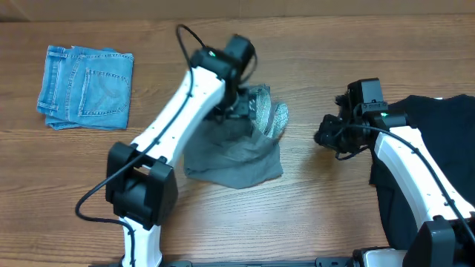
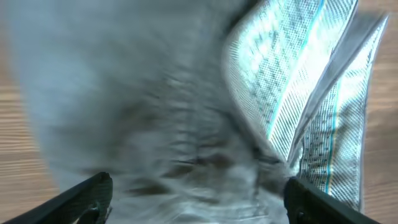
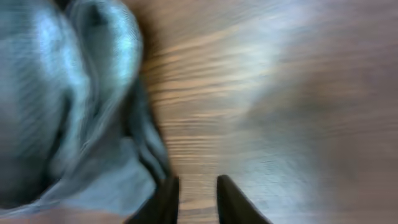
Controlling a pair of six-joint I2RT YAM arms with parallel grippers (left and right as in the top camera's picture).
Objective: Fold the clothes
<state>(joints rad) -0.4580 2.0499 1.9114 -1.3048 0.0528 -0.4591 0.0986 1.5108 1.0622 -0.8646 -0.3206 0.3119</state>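
The grey trousers (image 1: 231, 152) lie crumpled in the middle of the table, with the pale striped lining (image 1: 273, 115) turned out at their upper right. My left gripper (image 1: 236, 104) hangs over their upper part. In the left wrist view it (image 2: 199, 202) is open, jaws wide apart, with blurred grey cloth (image 2: 155, 106) and the lining (image 2: 305, 81) below. My right gripper (image 1: 326, 137) is to the right of the trousers, apart from them. In the right wrist view it (image 3: 198, 199) is narrowly open over bare wood, with the grey cloth (image 3: 56, 106) just to its left.
Folded light-blue jeans (image 1: 85, 87) lie at the far left. A black garment (image 1: 434, 156) covers the right side of the table under my right arm. Wooden tabletop (image 1: 319, 200) shows between and in front of the arms.
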